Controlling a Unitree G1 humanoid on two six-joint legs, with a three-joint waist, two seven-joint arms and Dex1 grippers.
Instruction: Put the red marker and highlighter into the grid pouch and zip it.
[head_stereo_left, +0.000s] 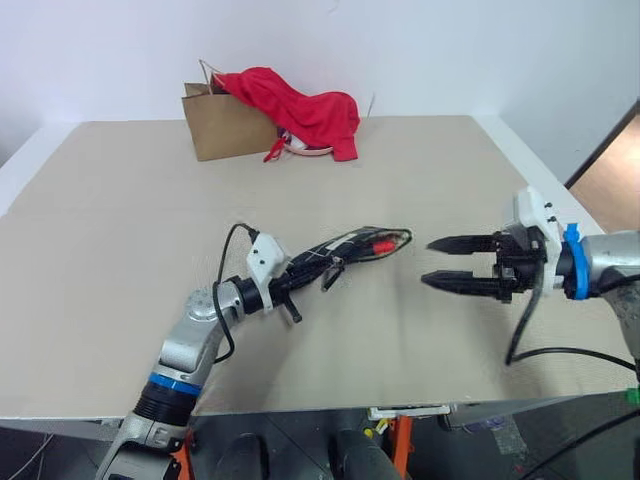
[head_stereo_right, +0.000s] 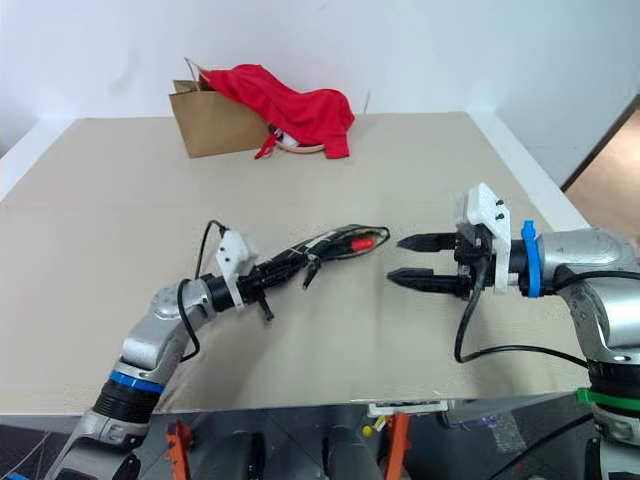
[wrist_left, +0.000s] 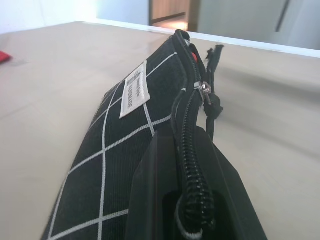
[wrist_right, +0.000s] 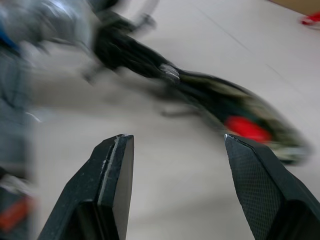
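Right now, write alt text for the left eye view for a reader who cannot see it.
The left hand holds the grid pouch above a beige table, the red marker showing in the pouch's open end. The right hand hangs open and empty facing it; a brown paper bag under red cloth sits at the far edge.

Head stereo pair: high vantage, facing forward and down over table (head_stereo_left: 120, 220); both eyes share whole tabletop, brown paper bag (head_stereo_left: 225, 125) at far edge, both arms; right eye offset slightly sideways. Left wrist camera: very close, sighting along grid pouch (wrist_left: 115, 150) zipper edge toward far table edge. Right wrist camera: near, between own fingers (wrist_right: 112, 170), facing same pouch, shared with head views.
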